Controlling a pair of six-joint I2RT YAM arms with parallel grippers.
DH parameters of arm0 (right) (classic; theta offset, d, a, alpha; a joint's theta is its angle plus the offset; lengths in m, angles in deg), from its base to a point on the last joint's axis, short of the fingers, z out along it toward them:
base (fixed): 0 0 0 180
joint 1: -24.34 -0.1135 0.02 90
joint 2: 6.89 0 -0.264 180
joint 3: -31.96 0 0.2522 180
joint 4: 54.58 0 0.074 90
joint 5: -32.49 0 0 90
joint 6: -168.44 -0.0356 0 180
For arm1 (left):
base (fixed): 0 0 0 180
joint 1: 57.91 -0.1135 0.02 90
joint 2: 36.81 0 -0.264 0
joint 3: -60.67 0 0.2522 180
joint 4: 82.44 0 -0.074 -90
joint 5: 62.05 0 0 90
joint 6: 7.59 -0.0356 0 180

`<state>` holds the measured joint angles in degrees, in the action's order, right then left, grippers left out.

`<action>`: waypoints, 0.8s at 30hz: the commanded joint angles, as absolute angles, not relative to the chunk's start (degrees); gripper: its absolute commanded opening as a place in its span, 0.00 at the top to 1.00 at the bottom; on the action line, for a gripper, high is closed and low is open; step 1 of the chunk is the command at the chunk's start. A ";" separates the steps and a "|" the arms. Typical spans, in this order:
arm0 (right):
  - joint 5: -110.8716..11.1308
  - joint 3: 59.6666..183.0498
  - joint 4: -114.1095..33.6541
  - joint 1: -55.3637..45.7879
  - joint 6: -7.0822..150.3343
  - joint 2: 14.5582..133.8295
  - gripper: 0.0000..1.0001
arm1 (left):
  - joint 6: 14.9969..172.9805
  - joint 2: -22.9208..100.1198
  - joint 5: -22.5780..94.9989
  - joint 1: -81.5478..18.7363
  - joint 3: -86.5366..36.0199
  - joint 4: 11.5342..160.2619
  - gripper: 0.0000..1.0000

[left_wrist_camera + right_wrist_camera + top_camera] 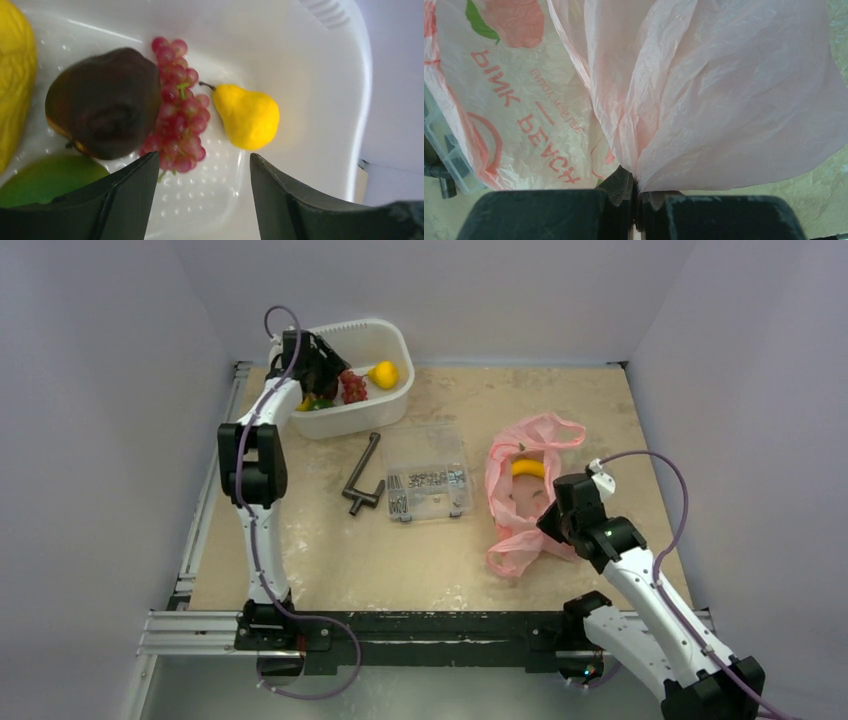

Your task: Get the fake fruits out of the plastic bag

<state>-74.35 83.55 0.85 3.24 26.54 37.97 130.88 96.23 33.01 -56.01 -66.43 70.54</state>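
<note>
On the left, the left gripper (202, 167) hung over the white tub (325, 75), which stood at the far left corner of the table (330, 560). Its two fingers were spread wide with nothing between them, so it held nothing. In the tub, under the gripper, I saw several fake fruits. A dark brown fruit (105, 102) touched a bunch of red grapes (177, 120), and just beside the grapes lay a yellow pear (248, 116). A green fruit (47, 177) lay near the left finger. A bumpy yellow fruit (15, 75) was cut by the edge of the left wrist view, so I could not tell what kind it was.

Toward the middle of the table lay a black L-shaped tool (363, 478), and just beside it, on its right, a clear box of screws (428, 472).

On the right side lay the plastic bag (520, 495), pink and crumpled, with one loop handle at the far side and one at the near side. A yellow banana (528, 468) showed in its upper part, with pink film around it. The right gripper (634, 187) was at the right side of the bag. Its fingers were closed together on a pinch of the thin film, which rose gathered from between them. In the right wrist view the bag carried red printed letters, seen reversed, and a peach picture.
</note>
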 commanded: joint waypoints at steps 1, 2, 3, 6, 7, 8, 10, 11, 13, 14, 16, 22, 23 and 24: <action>-73.83 85.87 4.03 3.11 27.14 40.15 1.00 | 133.17 81.89 40.48 -54.19 -56.99 74.61 0.34; -73.03 85.90 5.03 3.09 27.10 41.13 1.00 | 133.34 78.97 40.84 -53.28 -53.55 76.75 0.34; -72.47 86.00 5.48 3.12 27.21 42.54 1.00 | 132.52 75.44 40.54 -50.87 -50.57 77.55 0.34; -74.18 88.07 9.83 3.09 27.37 47.26 1.00 | 129.99 68.76 38.34 -44.47 -43.62 78.09 0.34; -74.20 88.20 9.76 3.09 28.12 47.96 1.00 | 129.73 66.75 37.97 -42.27 -41.05 79.32 0.35; -73.78 87.87 9.32 3.13 28.30 48.19 1.00 | 128.72 64.87 37.74 -39.52 -38.47 81.19 0.36; -71.80 86.77 6.55 3.08 29.98 47.41 1.00 | 125.04 61.74 37.18 -34.23 -34.74 84.60 0.37; -71.07 86.30 5.69 3.07 30.34 46.87 1.00 | 122.70 60.48 37.42 -31.36 -32.26 87.06 0.39; -70.01 85.95 4.77 3.07 30.81 45.60 1.00 | 117.55 58.43 39.83 -25.26 -28.63 91.50 0.41; -70.25 86.08 4.57 3.09 30.96 44.99 1.00 | 114.75 57.23 41.28 -22.49 -26.71 93.78 0.41; -70.06 86.48 4.38 3.08 31.55 44.04 1.00 | 108.26 55.99 43.09 -17.58 -22.97 97.99 0.42; -69.82 86.52 3.94 3.08 33.24 40.14 1.00 | 99.55 59.80 51.08 -9.41 -19.16 107.47 0.49; -69.65 86.33 3.77 3.07 33.31 39.65 1.00 | 99.16 61.53 52.43 -9.01 -20.43 107.42 0.52; -69.43 86.07 3.62 3.12 33.45 39.21 1.00 | 98.99 63.30 53.55 -8.62 -21.51 107.58 0.53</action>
